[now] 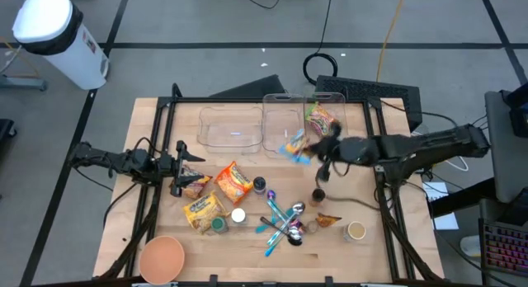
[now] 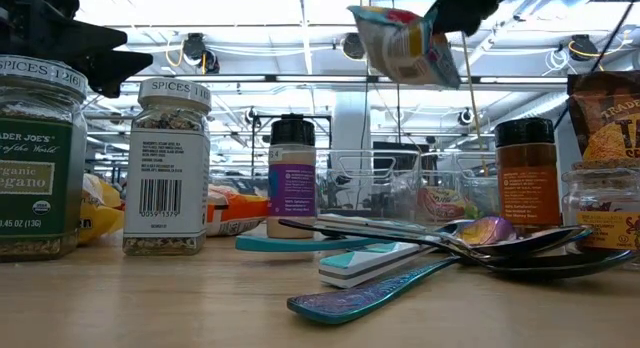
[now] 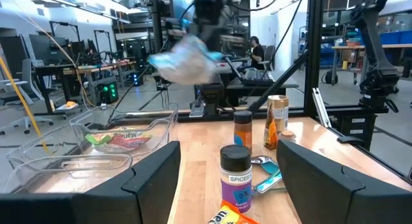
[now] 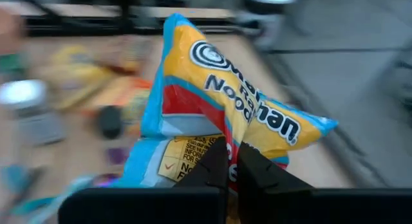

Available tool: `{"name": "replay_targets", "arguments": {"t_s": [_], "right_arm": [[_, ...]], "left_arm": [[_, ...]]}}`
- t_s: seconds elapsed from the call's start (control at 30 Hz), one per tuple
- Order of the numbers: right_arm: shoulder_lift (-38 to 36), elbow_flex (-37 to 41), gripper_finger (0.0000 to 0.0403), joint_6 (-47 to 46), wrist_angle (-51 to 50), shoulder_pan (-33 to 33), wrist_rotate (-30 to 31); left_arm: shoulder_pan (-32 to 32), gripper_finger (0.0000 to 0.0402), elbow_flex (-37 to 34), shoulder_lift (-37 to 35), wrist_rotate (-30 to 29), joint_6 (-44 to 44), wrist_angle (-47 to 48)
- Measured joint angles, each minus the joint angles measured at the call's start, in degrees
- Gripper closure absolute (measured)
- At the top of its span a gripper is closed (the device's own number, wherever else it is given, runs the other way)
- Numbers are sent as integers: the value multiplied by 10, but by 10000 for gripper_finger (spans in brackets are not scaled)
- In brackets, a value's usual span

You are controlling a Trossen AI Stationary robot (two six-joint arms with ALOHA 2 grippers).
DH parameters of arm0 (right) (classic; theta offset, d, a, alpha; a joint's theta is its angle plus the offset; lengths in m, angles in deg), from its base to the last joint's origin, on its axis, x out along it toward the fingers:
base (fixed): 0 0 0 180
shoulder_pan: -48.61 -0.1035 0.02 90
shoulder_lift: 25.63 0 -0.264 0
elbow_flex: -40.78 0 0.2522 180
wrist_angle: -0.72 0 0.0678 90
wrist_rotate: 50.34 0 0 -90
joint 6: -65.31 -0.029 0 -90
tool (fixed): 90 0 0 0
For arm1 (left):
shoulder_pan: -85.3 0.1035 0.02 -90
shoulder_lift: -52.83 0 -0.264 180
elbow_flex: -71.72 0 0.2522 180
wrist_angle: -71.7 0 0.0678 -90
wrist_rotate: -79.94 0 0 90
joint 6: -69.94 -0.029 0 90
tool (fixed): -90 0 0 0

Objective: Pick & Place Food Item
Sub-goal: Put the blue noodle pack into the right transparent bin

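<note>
1. The right gripper [image 4: 232, 161] is pinching a ramen noodle packet [image 4: 219, 114] between its closed fingers, with the yellow, red and blue wrapper crumpled at the grip
2. In the high view the ramen noodle packet [image 1: 295, 147] is hanging in the air by the front edge of the middle clear bin, and it is probably just outside the bin's rim, though motion blur is making that hard to judge
3. A colourful snack bag [image 1: 320, 119] is lying inside the right clear bin, while the middle clear bin [image 1: 231, 126] is sitting just beside it
4. The left gripper [image 1: 183, 167] is waiting open-jawed at the table's left side, holding nothing, near the yellow packets [image 1: 233, 181]
5. Spice jars [image 2: 172, 168] and spoons [image 2: 470, 238] are lying across the wooden table [image 1: 388, 254]
</note>
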Motion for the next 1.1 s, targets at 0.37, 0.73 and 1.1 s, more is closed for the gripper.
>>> {"name": "replay_targets", "arguments": {"t_s": [0.37, 0.73, 1.1], "right_arm": [[-47, 53, 402, -75, -91, 177, 92], [-18, 215, 401, -115, 80, 276, -70], [-12, 250, 371, -105, 89, 294, -75]], "left_arm": [[0, 135, 0, 0, 0, 0, 0], [0, 135, 0, 0, 0, 0, 0], [0, 135, 0, 0, 0, 0, 0]]}}
